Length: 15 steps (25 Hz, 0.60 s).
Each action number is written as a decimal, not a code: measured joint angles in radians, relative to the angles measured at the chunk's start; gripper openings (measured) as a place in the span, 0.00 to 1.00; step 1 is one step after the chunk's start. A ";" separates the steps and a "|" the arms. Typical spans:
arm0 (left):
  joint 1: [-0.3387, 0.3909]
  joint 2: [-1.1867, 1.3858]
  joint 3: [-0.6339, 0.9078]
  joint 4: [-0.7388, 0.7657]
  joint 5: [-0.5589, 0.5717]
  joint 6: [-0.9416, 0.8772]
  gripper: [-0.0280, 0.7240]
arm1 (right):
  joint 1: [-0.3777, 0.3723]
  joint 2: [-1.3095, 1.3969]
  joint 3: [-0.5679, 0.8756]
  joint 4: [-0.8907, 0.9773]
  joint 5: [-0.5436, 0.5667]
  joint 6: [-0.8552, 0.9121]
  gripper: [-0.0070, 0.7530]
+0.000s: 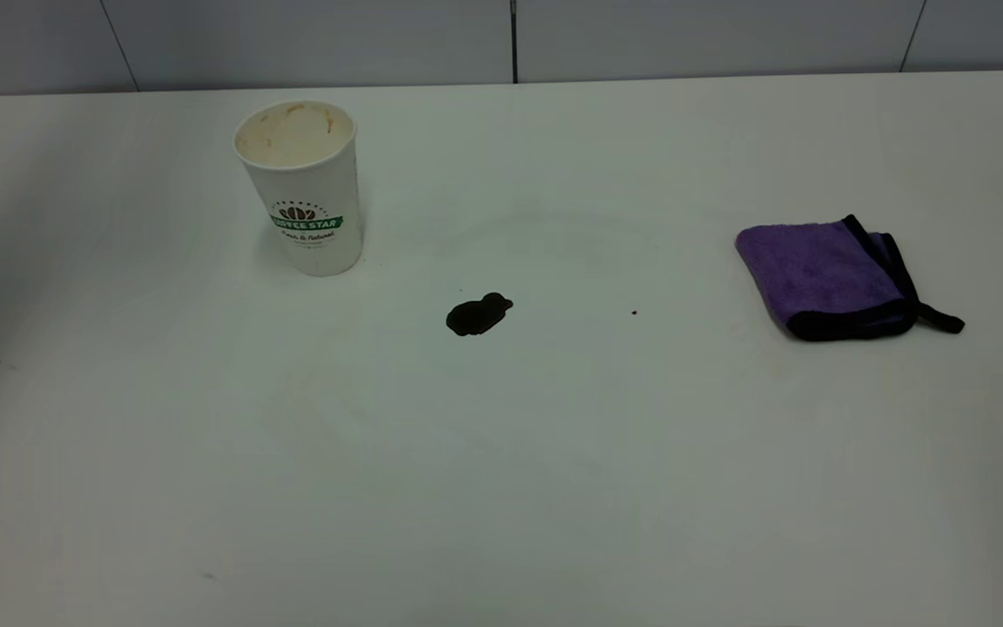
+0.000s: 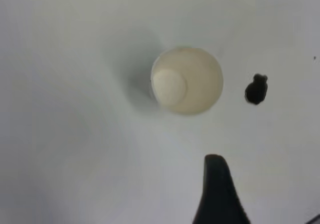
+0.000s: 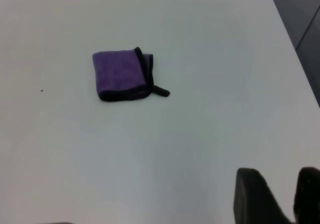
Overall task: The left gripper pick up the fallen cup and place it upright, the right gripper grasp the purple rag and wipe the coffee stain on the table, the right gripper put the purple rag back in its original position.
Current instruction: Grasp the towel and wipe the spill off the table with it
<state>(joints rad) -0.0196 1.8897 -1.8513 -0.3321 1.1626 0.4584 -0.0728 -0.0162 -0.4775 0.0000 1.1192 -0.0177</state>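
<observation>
One step down by the look of it: cup stands upright at 10 o'clock on the table | coffee stain unwiped at centre | purple rag lies at 3 o'clock of it, loop tab outward | right gripper well short of the rag, fingers slightly parted, empty, likely next | left gripper above cup, spread not visible

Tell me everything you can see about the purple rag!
The rag is a small folded purple cloth that looks soft and plush, with black edging and a short black loop tab sticking out at one corner. It lies flat on the white table, far to the right of the stain. Nothing else touches it.
</observation>
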 joint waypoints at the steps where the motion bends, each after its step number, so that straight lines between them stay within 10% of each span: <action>1: 0.000 -0.018 0.000 0.034 0.009 -0.027 0.69 | 0.000 0.000 0.000 0.000 0.000 0.000 0.32; 15: 0.000 -0.385 0.399 0.251 0.009 -0.301 0.43 | 0.000 0.000 0.000 0.000 0.000 0.000 0.32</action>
<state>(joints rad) -0.0196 1.5042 -1.4528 -0.0811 1.1712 0.1570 -0.0728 -0.0162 -0.4775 0.0000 1.1192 -0.0177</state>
